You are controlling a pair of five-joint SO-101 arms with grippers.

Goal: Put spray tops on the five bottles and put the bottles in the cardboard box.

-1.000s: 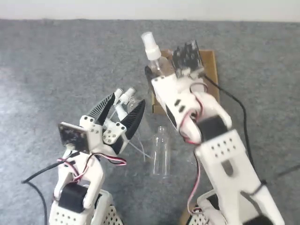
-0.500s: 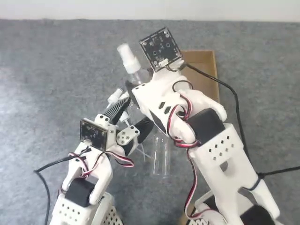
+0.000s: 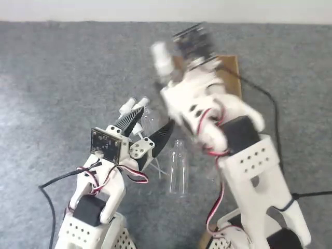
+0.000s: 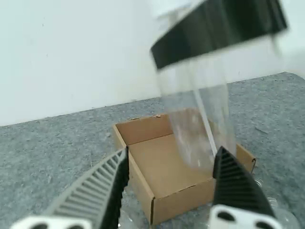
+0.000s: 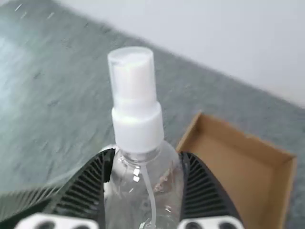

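The right gripper [image 5: 147,157] pinches a clear spray bottle [image 5: 143,191] by its shoulders. The white spray top [image 5: 136,95] is already on, and the bottle is held up off the grey table [image 3: 57,78] at about twelve o'clock from the middle. The cardboard box [image 3: 233,72] sits open at four o'clock from that bottle. The left gripper [image 4: 174,152] hovers near the table's middle, its fingers spread wide with nothing between them. An uncapped bottle [image 3: 179,167] lies flat at five o'clock from it. Two white spray tops [image 3: 130,102] lie at its ten o'clock.
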